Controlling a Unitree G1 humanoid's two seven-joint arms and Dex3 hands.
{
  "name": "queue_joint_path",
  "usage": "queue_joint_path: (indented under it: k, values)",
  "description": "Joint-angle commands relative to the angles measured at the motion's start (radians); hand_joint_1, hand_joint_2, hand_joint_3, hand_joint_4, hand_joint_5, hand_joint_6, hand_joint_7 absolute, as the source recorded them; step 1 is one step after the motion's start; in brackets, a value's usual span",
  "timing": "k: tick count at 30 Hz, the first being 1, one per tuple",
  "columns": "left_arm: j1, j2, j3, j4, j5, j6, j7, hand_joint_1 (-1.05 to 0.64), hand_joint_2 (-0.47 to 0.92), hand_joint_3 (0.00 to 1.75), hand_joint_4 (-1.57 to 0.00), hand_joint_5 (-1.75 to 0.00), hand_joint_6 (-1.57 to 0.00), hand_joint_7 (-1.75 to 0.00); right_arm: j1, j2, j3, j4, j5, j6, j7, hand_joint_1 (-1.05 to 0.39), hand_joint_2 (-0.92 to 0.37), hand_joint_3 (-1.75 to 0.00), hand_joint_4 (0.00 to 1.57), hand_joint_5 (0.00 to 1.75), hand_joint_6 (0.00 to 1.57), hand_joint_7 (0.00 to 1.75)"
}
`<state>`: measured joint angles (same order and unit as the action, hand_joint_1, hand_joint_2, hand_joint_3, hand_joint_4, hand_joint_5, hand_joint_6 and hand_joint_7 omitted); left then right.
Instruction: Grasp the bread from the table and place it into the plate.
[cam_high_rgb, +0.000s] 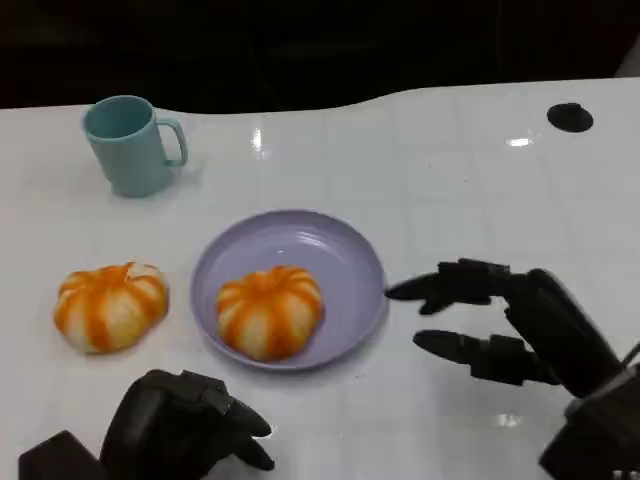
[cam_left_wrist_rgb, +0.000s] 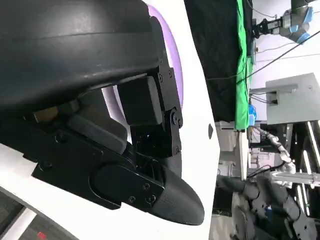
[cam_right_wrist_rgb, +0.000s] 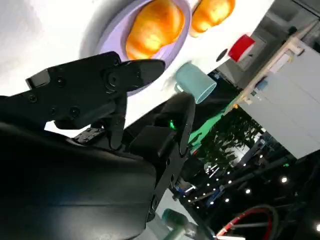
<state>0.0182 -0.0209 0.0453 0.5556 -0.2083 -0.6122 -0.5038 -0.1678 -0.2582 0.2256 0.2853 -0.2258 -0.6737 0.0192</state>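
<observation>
An orange-and-white striped bread (cam_high_rgb: 269, 310) lies inside the lilac plate (cam_high_rgb: 340, 255) at the table's middle; the right wrist view shows this bread (cam_right_wrist_rgb: 152, 27) in the plate (cam_right_wrist_rgb: 107, 37) too. A second striped bread (cam_high_rgb: 109, 305) sits on the table left of the plate, seen again as the bread (cam_right_wrist_rgb: 212, 14) beyond the plate. My right hand (cam_high_rgb: 500, 320) hovers just right of the plate, fingers apart, holding nothing. My left hand (cam_high_rgb: 185, 425) hovers at the near edge below the plate, fingers curled in and empty; its black fingers (cam_left_wrist_rgb: 150, 165) show close up.
A teal mug (cam_high_rgb: 130, 145) stands at the back left, also visible as the mug (cam_right_wrist_rgb: 196, 82) in the right wrist view. A small black disc (cam_high_rgb: 570, 117) lies at the far right of the white table (cam_high_rgb: 480, 180). Another robot's dark hand (cam_left_wrist_rgb: 270, 205) shows beyond the table.
</observation>
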Motion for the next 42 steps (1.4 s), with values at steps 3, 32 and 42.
queue_joint_path:
  k: [3, 32, 42]
  values:
    - [-0.006, 0.01, 0.01, 0.005, -0.007, -0.006, 0.008, -1.05, 0.89, 0.0, -1.5, -0.54, -1.57, -0.24, 0.107, -0.029, -0.053, -0.109, 0.125, 0.057, 0.115, -0.1, -0.59, -0.95, 0.67, 1.54, 0.77, 1.11]
    - [-0.022, 0.023, 0.03, 0.041, -0.02, -0.016, -0.019, -1.05, 0.89, 0.0, -1.49, -0.55, -1.57, -0.23, 0.236, 0.068, -0.126, -0.018, 0.094, -0.01, 0.074, -0.23, -0.52, -1.15, 0.85, 1.75, 0.59, 1.58]
    - [-0.019, 0.029, 0.032, 0.038, -0.026, -0.015, -0.024, -1.05, 0.89, 0.0, -1.5, -0.55, -1.57, -0.24, 0.23, 0.073, -0.121, 0.008, 0.069, -0.028, 0.066, -0.25, -0.5, -1.16, 0.84, 1.75, 0.6, 1.56]
